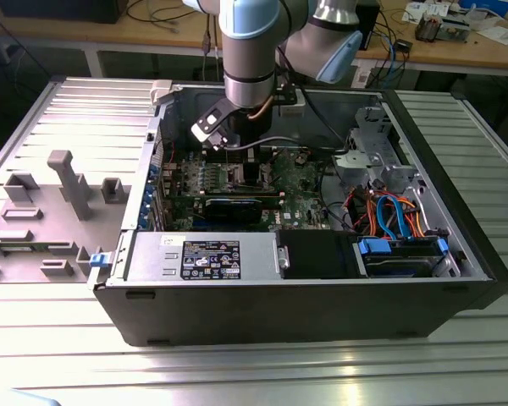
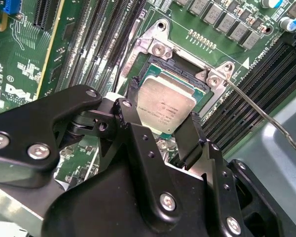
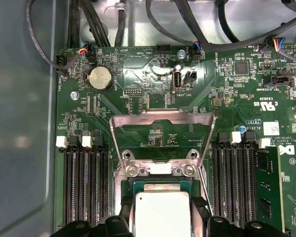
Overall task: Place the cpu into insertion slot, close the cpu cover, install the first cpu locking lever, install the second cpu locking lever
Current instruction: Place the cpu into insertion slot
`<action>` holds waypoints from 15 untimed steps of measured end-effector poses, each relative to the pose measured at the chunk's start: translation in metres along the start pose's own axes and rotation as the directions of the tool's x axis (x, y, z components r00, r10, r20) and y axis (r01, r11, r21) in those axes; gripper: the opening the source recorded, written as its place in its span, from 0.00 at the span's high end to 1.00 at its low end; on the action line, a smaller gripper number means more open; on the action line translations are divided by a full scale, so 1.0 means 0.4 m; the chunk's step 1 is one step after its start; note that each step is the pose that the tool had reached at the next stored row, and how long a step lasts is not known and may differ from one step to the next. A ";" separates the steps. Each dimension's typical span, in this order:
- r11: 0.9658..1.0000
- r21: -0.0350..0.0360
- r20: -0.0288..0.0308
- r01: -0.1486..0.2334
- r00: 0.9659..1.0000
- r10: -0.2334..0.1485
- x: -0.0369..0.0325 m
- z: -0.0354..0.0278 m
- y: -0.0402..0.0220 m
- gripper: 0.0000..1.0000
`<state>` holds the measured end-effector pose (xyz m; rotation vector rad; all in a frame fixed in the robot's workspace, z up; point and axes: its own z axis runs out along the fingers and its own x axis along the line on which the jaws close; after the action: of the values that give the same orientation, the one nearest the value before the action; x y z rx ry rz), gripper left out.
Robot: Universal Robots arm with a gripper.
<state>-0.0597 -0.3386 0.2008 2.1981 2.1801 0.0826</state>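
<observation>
Cpu (image 2: 166, 104), metal top up and square to the insertion slot (image 2: 185, 63), sits clamped in the gripper (image 2: 164, 107).

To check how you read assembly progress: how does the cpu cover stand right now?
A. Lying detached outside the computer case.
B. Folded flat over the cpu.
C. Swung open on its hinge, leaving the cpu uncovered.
C: in the first wrist view the cpu cover is swung up on its hinge, green board shows through its window, and the cpu lies uncovered.
</observation>
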 end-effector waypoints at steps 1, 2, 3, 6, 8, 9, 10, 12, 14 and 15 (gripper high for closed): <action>1.000 0.000 0.000 0.000 1.000 0.000 0.000 0.001 0.000 0.45; 1.000 0.000 0.000 0.000 1.000 0.000 0.000 0.002 0.000 0.45; 1.000 0.000 0.000 0.000 1.000 0.000 0.000 0.003 0.000 0.45; 1.000 0.000 0.000 0.000 1.000 0.000 0.000 0.003 0.000 0.45; 1.000 0.000 -0.001 0.000 1.000 0.000 0.000 0.003 -0.001 0.45; 1.000 0.000 0.000 0.000 1.000 0.000 0.000 0.004 -0.001 0.45; 1.000 0.000 0.000 0.000 1.000 0.000 0.002 0.005 -0.002 0.45; 1.000 0.000 0.000 0.000 1.000 0.000 0.003 0.007 -0.002 0.45; 1.000 0.000 0.000 0.000 1.000 0.000 0.003 0.007 -0.002 0.45; 1.000 0.000 0.000 0.000 1.000 0.000 0.003 0.007 -0.002 0.45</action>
<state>-0.0602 -0.3372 0.1978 2.1983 2.1804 0.0831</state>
